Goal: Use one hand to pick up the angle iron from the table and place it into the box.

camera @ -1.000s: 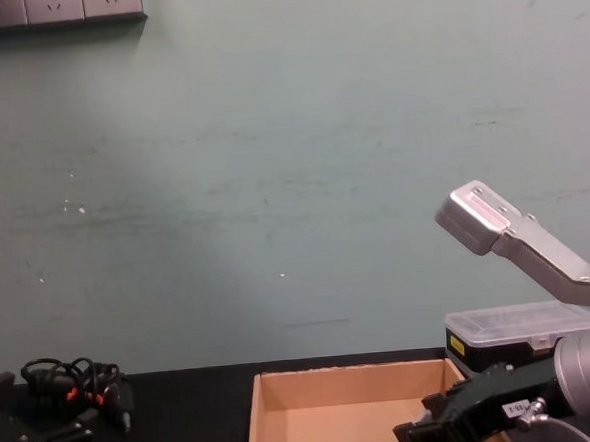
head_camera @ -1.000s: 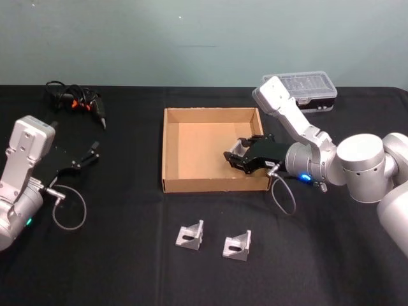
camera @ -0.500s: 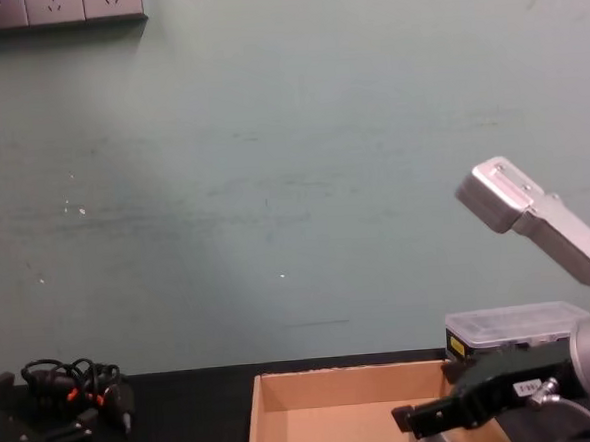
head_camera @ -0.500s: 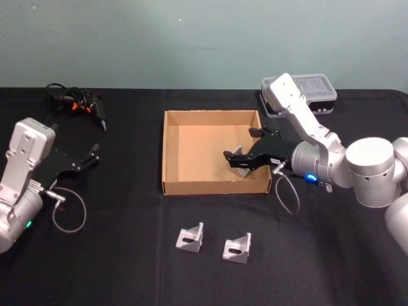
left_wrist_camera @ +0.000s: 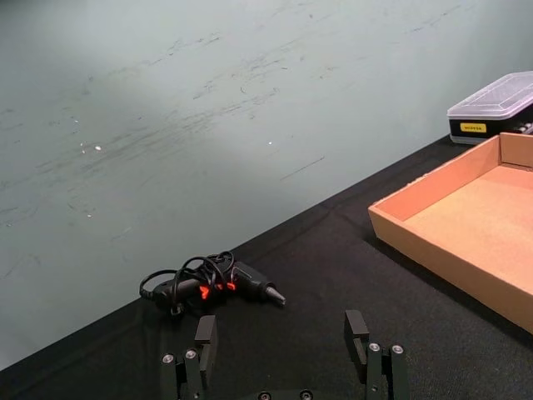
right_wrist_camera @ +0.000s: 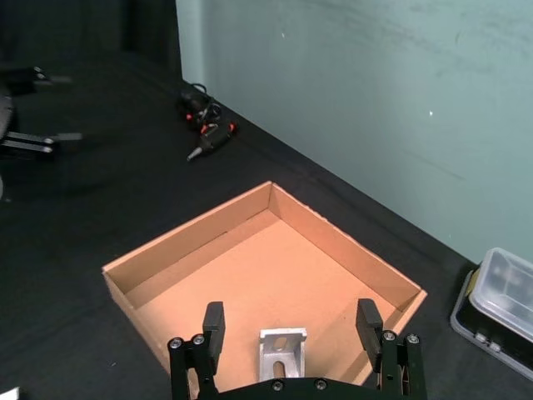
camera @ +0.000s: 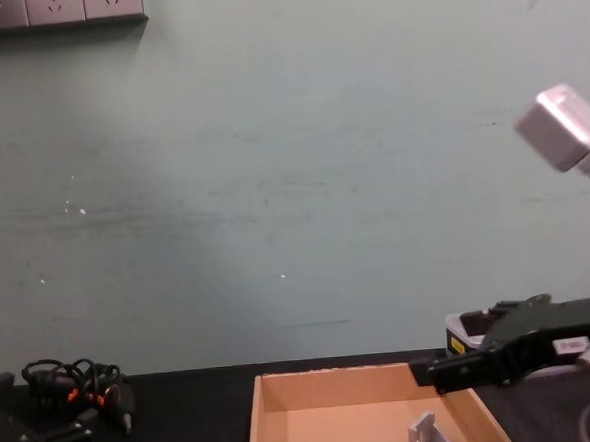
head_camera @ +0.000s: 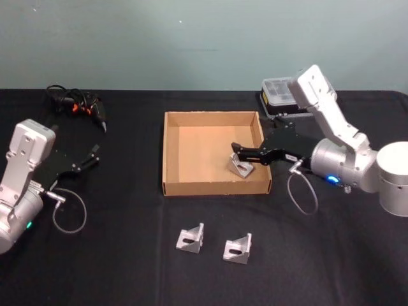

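Right gripper (right_wrist_camera: 290, 321), spread wide, hangs over an angle iron (right_wrist_camera: 281, 354) lying in the box (right_wrist_camera: 191, 242). Head view adds two spare angle irons (head_camera: 190, 238) outside, nearer the robot. The left gripper (left_wrist_camera: 281, 333) idles with its fingers apart.

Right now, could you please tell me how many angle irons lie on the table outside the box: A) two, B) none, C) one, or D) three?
A: one angle iron and another lie on the table in front of the box; a third sits inside it.
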